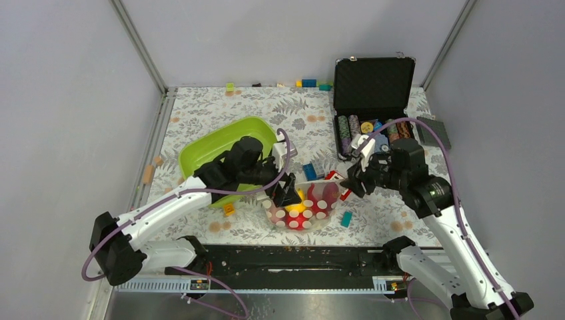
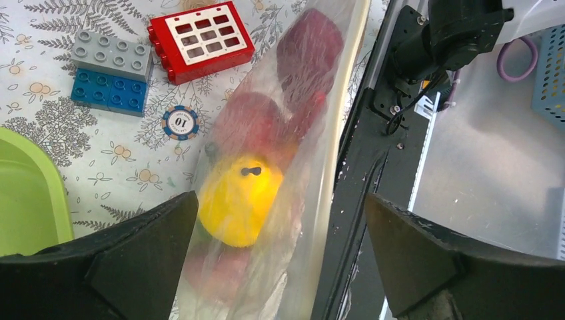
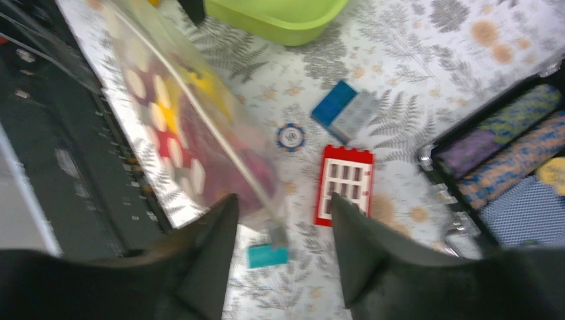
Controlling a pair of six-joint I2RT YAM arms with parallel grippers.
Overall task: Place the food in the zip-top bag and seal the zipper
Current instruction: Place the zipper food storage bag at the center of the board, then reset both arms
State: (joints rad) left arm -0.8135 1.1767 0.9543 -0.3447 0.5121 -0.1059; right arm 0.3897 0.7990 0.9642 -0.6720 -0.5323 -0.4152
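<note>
Two pincers stand spread at the zip-top bag (image 1: 303, 208), which lies at six o'clock on the counter (image 1: 220, 110), along its near edge. The left pincer (image 2: 280, 207) straddles the bag's middle, one finger on either side; the right pincer (image 3: 281, 200) gapes around the end of the zipper (image 3: 193, 110), at two o'clock of the bag, pinching nothing. We find the food inside: a yellow pear (image 2: 240, 197) and dark red pieces (image 2: 310, 50). We cannot tell whether the strip is pressed shut along its length. We judge letting go the step in hand: draw both pincers away from the bag and leave it where it is.
</note>
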